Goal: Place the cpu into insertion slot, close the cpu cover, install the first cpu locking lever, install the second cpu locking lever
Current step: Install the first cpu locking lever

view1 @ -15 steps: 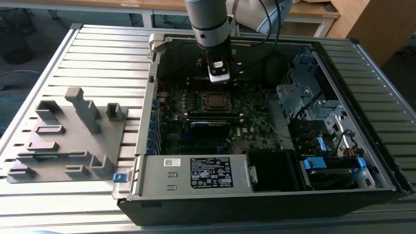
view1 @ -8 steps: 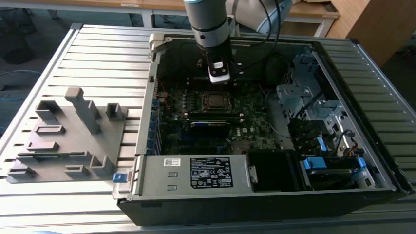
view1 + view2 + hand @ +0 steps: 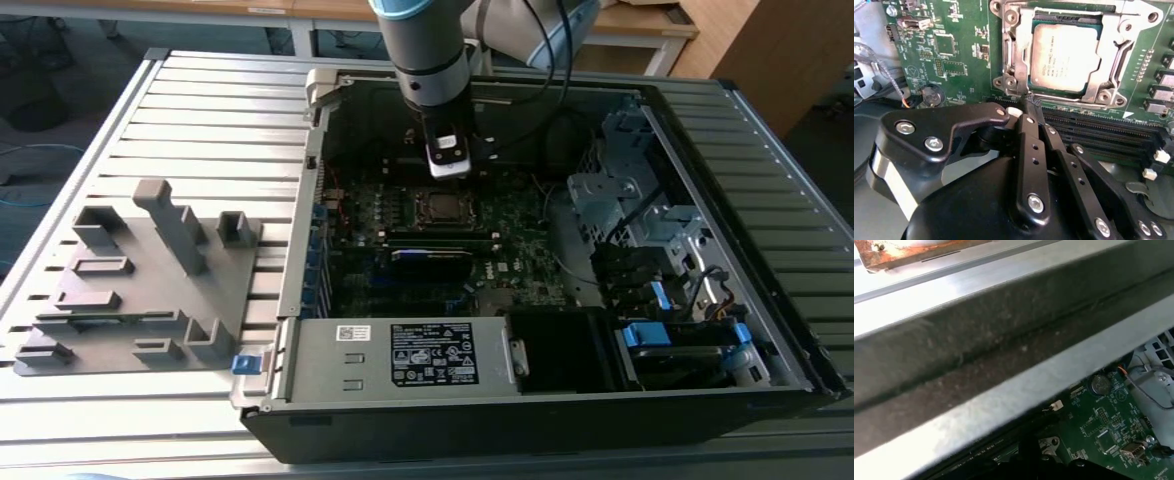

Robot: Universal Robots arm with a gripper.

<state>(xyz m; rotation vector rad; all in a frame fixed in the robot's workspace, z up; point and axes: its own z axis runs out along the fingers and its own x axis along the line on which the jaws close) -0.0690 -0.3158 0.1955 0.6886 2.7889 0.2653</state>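
The cpu point(image 3: 1066, 56) lies flat in the insertion slot point(image 3: 1030, 55) on the green motherboard point(image 3: 954, 45), with the cpu cover point(image 3: 1114, 65) closed down around it. The pincer point(image 3: 1030, 107) hangs just above the slot's edge, beside the long memory slots point(image 3: 1094, 135); its fingers point(image 3: 1026, 145) are pressed together and hold nothing. The computer case point(image 3: 534, 410) rests on the slatted bench point(image 3: 200, 100).

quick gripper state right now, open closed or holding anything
gripper: jaws shut, holding nothing visible, tips just beside the cpu cover, which lies closed over the cpu.
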